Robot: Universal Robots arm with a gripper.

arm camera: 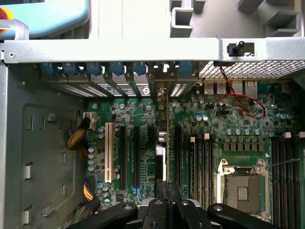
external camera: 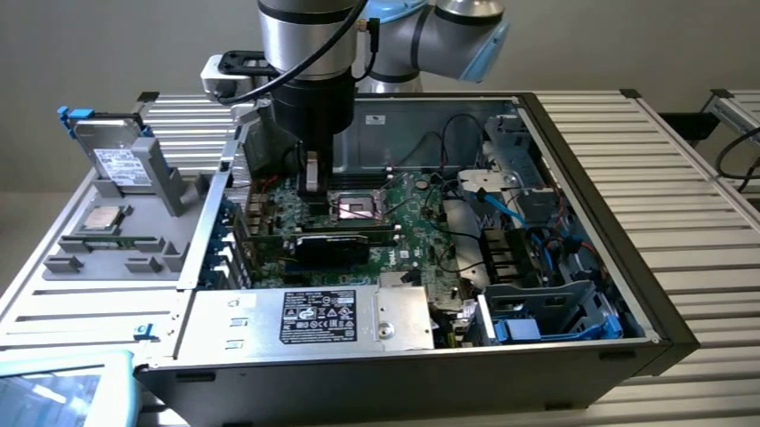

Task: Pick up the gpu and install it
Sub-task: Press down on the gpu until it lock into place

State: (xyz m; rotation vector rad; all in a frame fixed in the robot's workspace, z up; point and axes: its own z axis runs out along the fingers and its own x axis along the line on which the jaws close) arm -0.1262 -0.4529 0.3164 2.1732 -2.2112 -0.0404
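While the jaws (arm camera: 164, 200) were above the gpu (external camera: 327, 242), the card stood upright in a slot of the motherboard (arm camera: 228, 143), seen edge-on from the wrist. Its bracket end met the rear slot covers (arm camera: 119, 81) of the open computer case (external camera: 594, 160), left of the bare CPU socket (external camera: 356, 210).

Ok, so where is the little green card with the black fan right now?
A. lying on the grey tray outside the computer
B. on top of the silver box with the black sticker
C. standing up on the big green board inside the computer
C: the gpu stands on its edge on the motherboard, down inside the open computer case.
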